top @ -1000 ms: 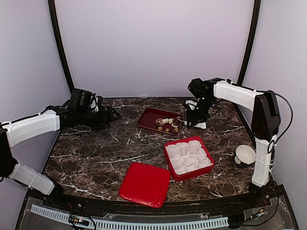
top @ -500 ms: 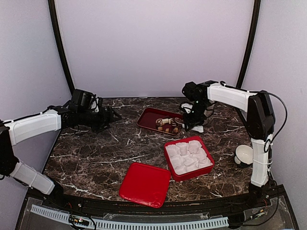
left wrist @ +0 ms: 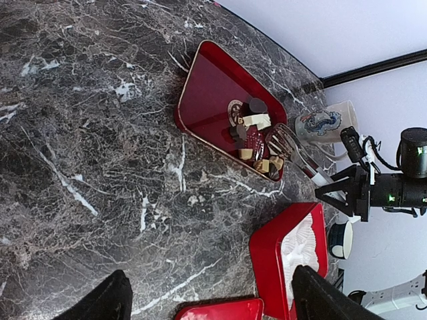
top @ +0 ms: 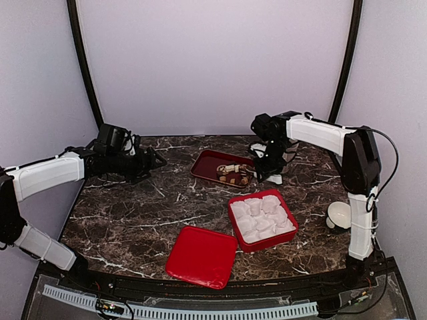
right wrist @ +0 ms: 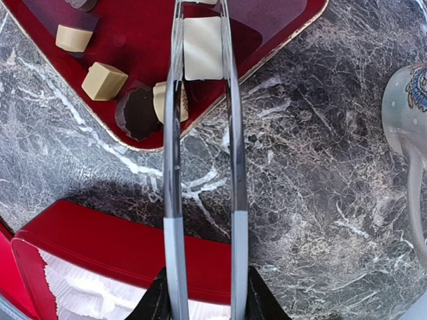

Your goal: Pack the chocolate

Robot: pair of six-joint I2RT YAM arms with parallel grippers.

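— Where is the chocolate point(right wrist: 105, 81)?
— In the shallow dark-red tray point(top: 210, 163), bunched at its right end: tan cubes, a dark round piece and a cream-white square, all small and matt

— And the right gripper point(right wrist: 205, 303)?
— Its black fingers are clamped on the pale handles of metal tongs point(right wrist: 175, 263). The two thin blades reach over the tray's edge with a narrow gap between them, and the cream square lies in that gap. Whether they pinch it, I cannot tell

— The left gripper point(left wrist: 207, 300)?
— Spread wide and holding nothing, well left of the tray, above the veined dark marble table point(left wrist: 80, 133)

— What else?
— A red box point(top: 272, 239) lined with white crinkled paper cups sits just nearside of the tray, its glossy lid point(top: 201, 257) nearer still. A printed mug point(left wrist: 323, 123) stands just off the tray's right end
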